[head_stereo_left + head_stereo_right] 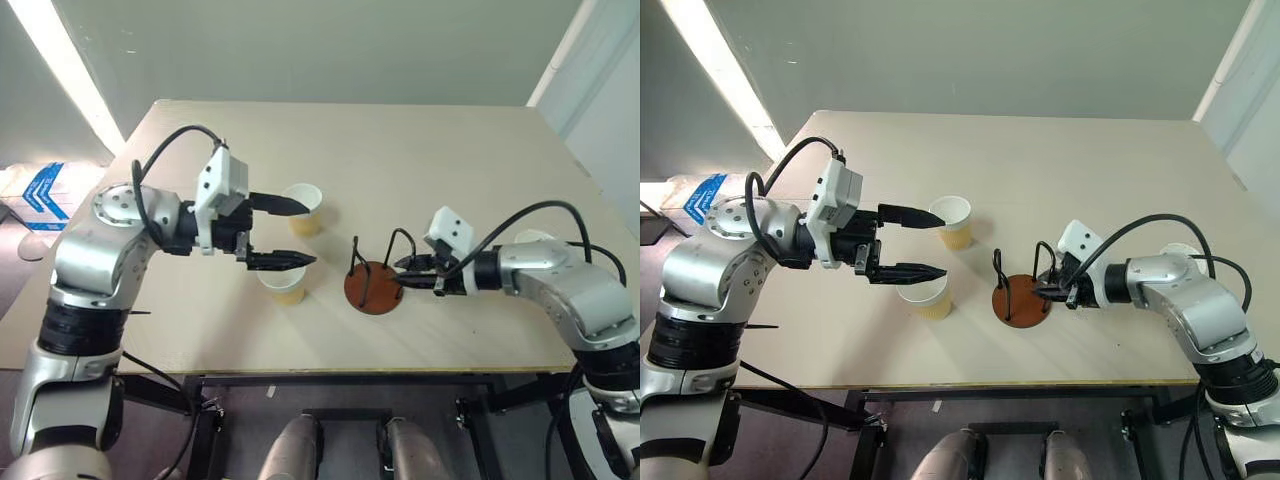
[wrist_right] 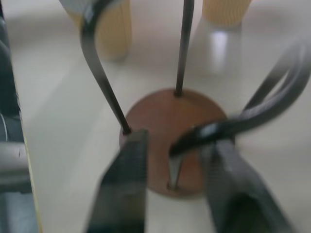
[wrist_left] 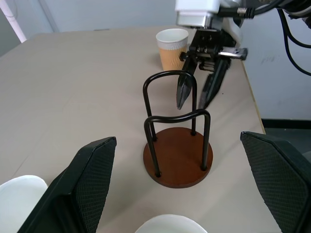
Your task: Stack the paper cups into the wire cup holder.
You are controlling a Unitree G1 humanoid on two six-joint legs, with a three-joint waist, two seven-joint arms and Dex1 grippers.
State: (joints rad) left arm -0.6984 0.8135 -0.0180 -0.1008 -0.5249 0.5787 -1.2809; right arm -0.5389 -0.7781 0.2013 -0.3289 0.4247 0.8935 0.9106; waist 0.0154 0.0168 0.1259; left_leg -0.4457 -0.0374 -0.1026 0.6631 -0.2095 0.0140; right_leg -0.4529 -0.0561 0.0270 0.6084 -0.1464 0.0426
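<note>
Right hand [image 1: 403, 276] hides part of the wire cup holder [image 1: 373, 290].

Bench [image 1: 450, 170]: pale wood-look top, smooth, matt with faint sheen.
Paper cups [image 1: 303, 209]: tan ribbed paper sleeve outside, plain white inside, rolled white rim, matt.
Wire cup holder [image 3: 178, 145]: thin black wire loops, glossy, smooth; round reddish-brown base, satin wood-like finish.
Left end effector [image 1: 284, 232]: black fingers; pads [image 3: 92, 182] finely textured, matt, rubbery look; white plastic housing behind.
Right end effector [image 3: 200, 92]: smooth dark fingers with slight gloss.
Arms: brushed silver metal shells, black rubber-sheathed cables.
</note>
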